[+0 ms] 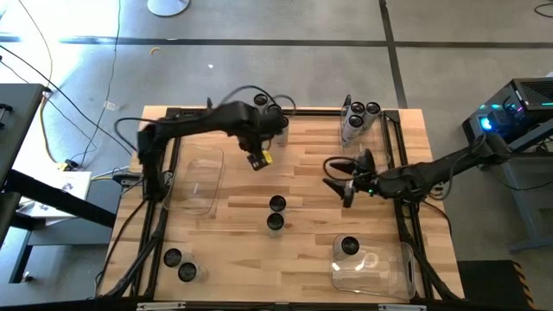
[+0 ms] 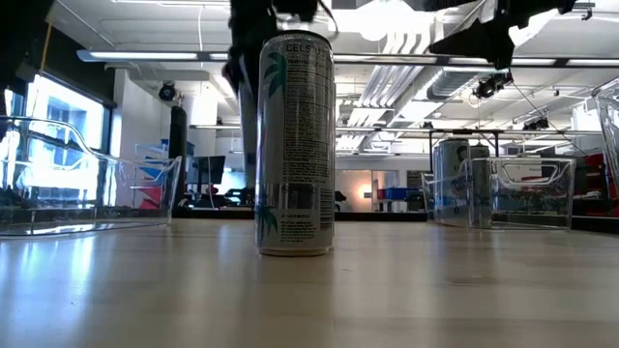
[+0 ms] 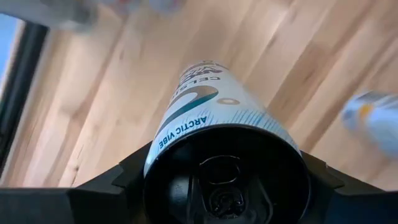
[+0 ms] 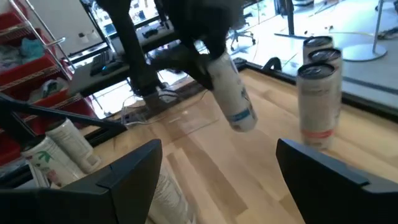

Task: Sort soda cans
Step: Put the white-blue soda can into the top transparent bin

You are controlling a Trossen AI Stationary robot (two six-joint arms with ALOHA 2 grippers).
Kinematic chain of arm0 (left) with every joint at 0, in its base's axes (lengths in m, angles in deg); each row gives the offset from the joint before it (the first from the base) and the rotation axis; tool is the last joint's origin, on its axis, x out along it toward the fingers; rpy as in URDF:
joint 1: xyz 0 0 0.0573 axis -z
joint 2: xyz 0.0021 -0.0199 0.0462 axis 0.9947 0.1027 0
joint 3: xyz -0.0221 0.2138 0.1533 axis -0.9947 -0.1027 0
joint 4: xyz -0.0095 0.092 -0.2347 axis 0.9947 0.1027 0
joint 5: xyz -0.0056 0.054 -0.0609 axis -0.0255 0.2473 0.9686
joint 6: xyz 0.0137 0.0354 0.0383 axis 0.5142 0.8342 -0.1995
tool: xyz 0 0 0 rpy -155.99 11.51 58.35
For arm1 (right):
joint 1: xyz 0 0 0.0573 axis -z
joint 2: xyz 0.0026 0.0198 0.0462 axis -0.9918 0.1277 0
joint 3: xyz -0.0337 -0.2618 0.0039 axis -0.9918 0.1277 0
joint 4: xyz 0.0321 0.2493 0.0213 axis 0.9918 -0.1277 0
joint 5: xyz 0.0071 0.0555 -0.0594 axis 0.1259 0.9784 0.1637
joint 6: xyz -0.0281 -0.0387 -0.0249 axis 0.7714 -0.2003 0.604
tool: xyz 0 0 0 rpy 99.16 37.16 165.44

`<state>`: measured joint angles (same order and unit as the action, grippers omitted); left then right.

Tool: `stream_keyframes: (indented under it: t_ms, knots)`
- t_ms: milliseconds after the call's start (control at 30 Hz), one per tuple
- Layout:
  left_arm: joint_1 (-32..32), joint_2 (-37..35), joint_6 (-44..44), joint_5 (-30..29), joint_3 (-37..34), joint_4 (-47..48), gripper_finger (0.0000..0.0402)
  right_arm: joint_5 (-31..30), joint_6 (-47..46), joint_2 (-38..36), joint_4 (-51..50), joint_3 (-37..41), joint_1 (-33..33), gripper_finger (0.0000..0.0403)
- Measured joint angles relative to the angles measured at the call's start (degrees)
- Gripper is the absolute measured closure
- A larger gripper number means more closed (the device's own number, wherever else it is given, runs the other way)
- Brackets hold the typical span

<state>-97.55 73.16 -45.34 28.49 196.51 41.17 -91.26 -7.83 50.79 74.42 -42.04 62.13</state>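
Note:
My left gripper hangs over the table's far middle, shut on a white soda can that shows past its two fingers in the left wrist view. My right gripper stands open and holds nothing, to the right of the middle, pointing toward the table's left side. Two soda cans stand upright on their bases in the table's middle. Three stand at the far right, two at the near left, and one at the near right. My left gripper pinches the can's upper end, just below the dark top, between its two fingers. The fingers come from above and point down. The can hangs below them, lifted clear of the table, its lower end somewhat tilted.
A clear plastic bin stands at the table's left side, beside the left arm's base. Another clear bin sits at the near right corner. A dark frame runs along the table's edges. Three more cans stand between the middle cans and the far edge.

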Motion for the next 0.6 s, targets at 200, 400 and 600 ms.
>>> stream_keyframes:
  t_ms: [200,400,600]
  knots:
    - [2.0,6.5,5.4,-3.0,0.0,-2.4,0.0139,0.0,-2.3,7.1,5.4,0.0,0.0,0.0091]
    - [3.5,9.3,9.9,-1.0,0.0,-9.8,0.0137,0.0,-3.7,9.5,6.3,0.0,0.0,0.0091]
    - [4.4,10.4,13.3,-0.6,0.2,-12.9,0.0137,0.0,-2.7,9.5,6.2,0.0,0.0,0.0091]
